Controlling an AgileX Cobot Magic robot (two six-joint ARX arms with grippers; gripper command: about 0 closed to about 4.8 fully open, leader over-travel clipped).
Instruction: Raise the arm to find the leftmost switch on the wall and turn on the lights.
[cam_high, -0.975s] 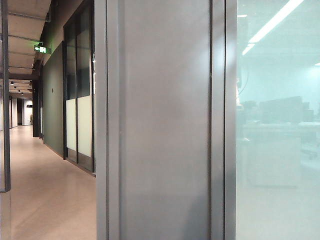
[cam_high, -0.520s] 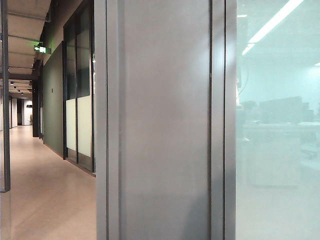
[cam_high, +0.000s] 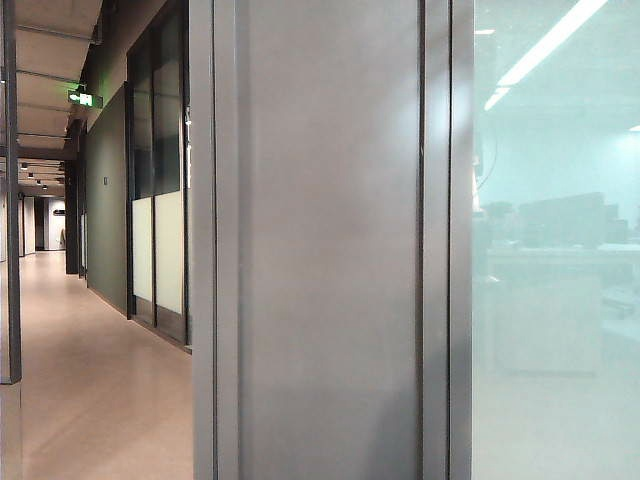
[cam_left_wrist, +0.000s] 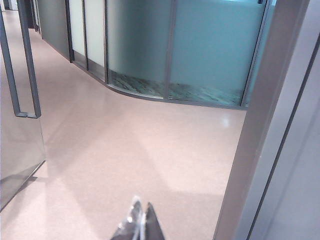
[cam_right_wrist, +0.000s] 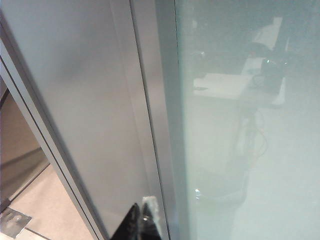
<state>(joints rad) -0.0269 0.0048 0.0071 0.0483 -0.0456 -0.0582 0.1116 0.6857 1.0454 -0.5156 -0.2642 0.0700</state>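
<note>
Corridor floor (cam_left_wrist: 125, 150) beyond both closed claws (cam_left_wrist: 140, 220) (cam_right_wrist: 141, 222)

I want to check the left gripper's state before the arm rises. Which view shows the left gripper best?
The left wrist view: the left gripper shows its fingertips pressed together, shut, over the bare pink floor. The exterior view shows no gripper. The right wrist view shows only the right gripper, shut, by the grey wall panel.

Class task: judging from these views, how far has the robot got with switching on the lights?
Done: nothing visible. No switch shows in any view; the exterior view shows only a grey panel and glass. In hand: the left pincer is shut over the floor; the right pincer is shut near the panel. Left: raising, finding, pressing.
</note>
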